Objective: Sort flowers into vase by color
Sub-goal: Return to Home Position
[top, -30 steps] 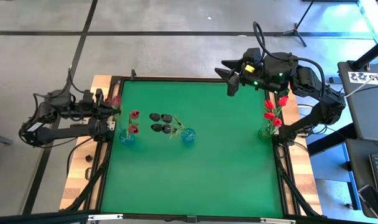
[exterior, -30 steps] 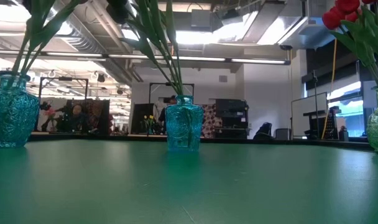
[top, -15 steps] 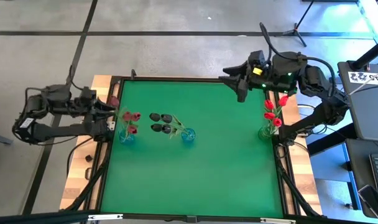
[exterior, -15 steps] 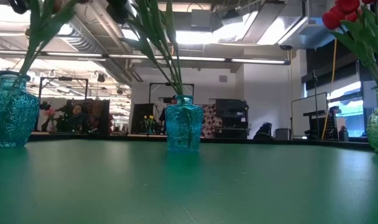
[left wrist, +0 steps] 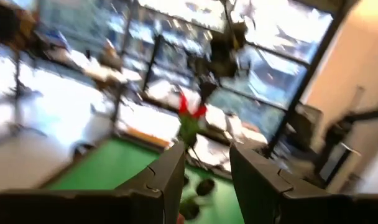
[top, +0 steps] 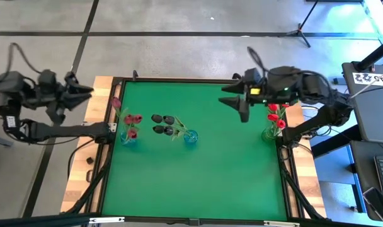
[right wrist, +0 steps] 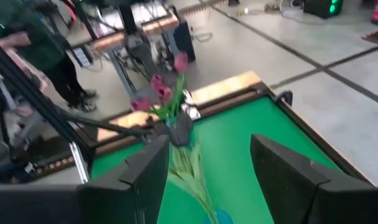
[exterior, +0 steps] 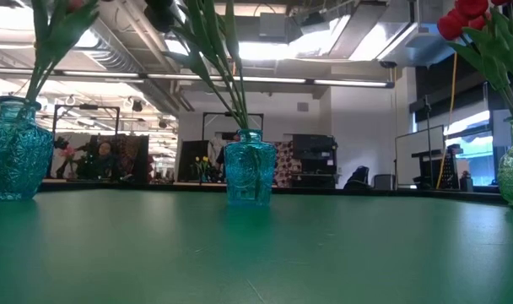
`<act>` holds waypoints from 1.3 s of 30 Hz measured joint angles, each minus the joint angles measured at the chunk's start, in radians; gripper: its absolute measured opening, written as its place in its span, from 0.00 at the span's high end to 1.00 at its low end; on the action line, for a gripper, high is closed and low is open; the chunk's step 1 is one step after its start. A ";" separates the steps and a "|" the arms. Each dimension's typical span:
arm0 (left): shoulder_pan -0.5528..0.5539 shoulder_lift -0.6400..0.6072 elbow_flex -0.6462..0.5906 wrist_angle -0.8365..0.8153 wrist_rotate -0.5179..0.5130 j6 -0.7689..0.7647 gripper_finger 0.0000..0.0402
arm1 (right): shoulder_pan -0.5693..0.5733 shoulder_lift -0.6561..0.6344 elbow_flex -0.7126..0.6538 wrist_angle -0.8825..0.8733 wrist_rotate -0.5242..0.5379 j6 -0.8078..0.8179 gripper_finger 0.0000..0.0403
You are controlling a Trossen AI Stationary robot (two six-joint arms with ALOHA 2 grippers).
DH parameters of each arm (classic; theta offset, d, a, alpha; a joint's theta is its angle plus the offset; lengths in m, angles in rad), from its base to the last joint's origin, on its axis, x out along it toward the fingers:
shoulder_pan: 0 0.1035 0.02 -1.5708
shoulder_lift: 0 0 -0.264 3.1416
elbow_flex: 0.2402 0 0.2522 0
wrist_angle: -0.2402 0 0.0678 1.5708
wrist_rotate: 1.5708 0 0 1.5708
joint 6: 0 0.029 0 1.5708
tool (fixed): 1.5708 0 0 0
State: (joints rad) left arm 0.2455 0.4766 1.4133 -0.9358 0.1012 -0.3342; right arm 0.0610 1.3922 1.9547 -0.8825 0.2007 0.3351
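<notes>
**Sorted tulips, four views.**

- **High view.** The pinkish-red tulips (top: 131, 120) stand in the left blue vase (top: 128, 139), near the left edge of the green table (top: 198, 183). The black tulips (top: 162, 120) lean leftward out of the middle blue vase (top: 190, 137). The red tulips (top: 274, 112) stand in the right vase (top: 268, 133), at the right edge. The left gripper (top: 84, 94) hangs off the table, beyond its left edge, and points toward the vases. The right gripper (top: 232, 108) hangs above the table's far right part, near the red tulips.
- **Low view.** This view shows what the overhead one cannot: the three vase bodies resting on the table, with stems rising from them. Neither gripper appears in it.
- **Left wrist view.** The left arm's fingers (left wrist: 167, 180) stand apart with a moderate gap and hold nothing (red and black flower heads show far off, past that gap).
- **Right wrist view.** The right arm's fingers (right wrist: 145, 180) are spread wide and are empty. The pinkish-red bunch shows beyond them, and a person (right wrist: 21, 37) in a green top stands past the table.
</notes>
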 joint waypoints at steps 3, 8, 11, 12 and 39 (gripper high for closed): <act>0.000 -0.011 0.026 0.010 -0.081 0.003 0.69 | -0.008 0.000 -0.050 0.003 -0.001 -0.018 0.44; 0.000 -0.013 0.073 0.010 -0.110 0.003 0.69 | -0.072 0.000 -0.145 0.120 -0.030 -0.162 0.44; 0.000 -0.014 0.082 0.066 -0.122 -0.003 0.69 | -0.107 -0.013 -0.158 0.153 -0.012 -0.244 0.45; 0.000 -0.013 0.082 0.091 -0.116 -0.009 0.69 | -0.116 -0.028 -0.159 0.156 0.007 -0.269 0.46; 0.000 -0.021 -0.198 0.126 0.103 0.311 0.69 | 0.145 -0.854 -1.111 1.012 -0.004 -0.313 0.98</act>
State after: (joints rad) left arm 0.2455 0.4560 1.2157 -0.8098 0.2039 -0.0231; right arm 0.2057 0.5380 0.8436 0.1291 0.1966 0.0223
